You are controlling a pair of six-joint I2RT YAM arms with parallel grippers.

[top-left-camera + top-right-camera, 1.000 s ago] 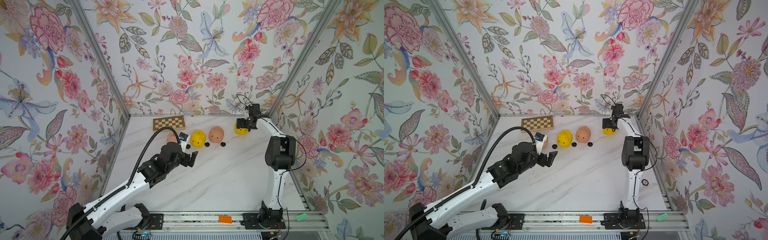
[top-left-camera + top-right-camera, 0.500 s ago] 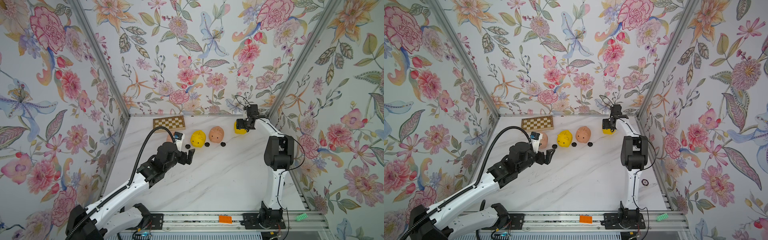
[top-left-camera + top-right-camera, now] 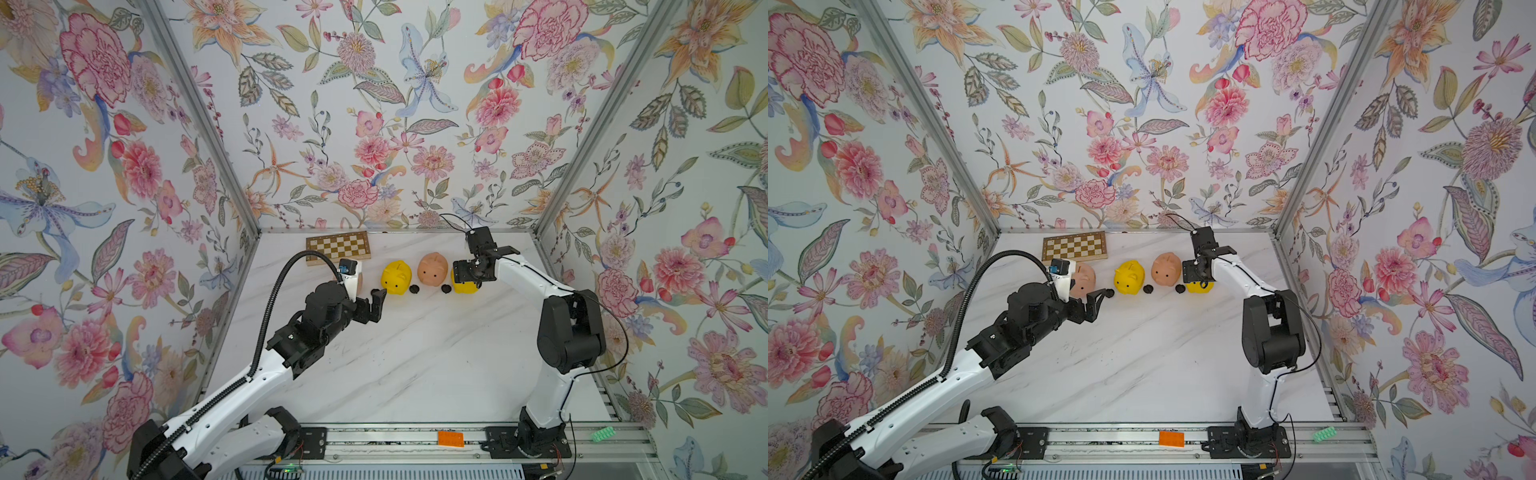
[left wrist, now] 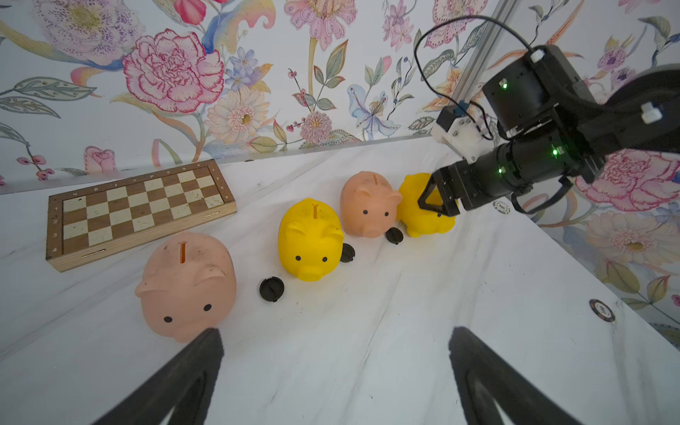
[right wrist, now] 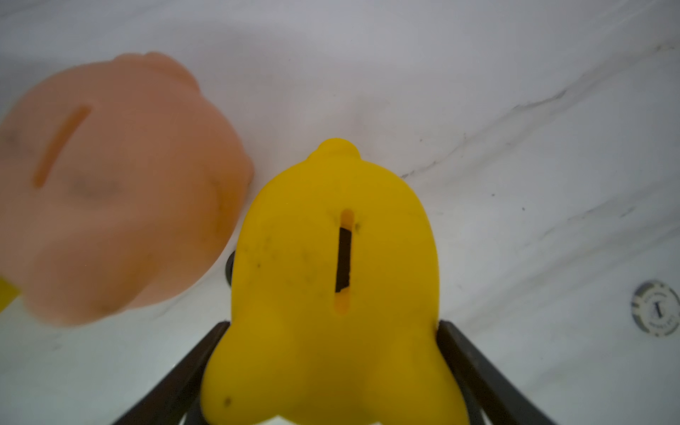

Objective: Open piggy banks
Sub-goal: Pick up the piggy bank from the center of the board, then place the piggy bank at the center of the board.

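Observation:
Four piggy banks stand in a row near the back of the table. A pink one (image 4: 187, 283) is at the left, then a yellow one (image 3: 395, 277), a second pink one (image 3: 433, 269), and a yellow one (image 3: 465, 287) at the right. My right gripper (image 3: 466, 272) is shut on the right yellow pig's sides (image 5: 333, 323), and its coin slot faces the wrist camera. My left gripper (image 4: 333, 335) hangs open over bare table, just in front of the left pink pig (image 3: 1084, 279). Three black plugs (image 4: 271, 289) (image 4: 347, 253) (image 4: 394, 235) lie loose beside the pigs.
A checkered chessboard (image 3: 337, 246) lies at the back left by the wall. Poker chips (image 4: 602, 310) (image 5: 655, 308) lie on the table right of the pigs. An orange block (image 3: 450, 438) and a green piece (image 3: 602, 434) sit on the front rail. Floral walls enclose three sides.
My right gripper has come left and toward the front rail and narrowed onto the right yellow pig. My left gripper has edged closer to the row of pigs, still open.

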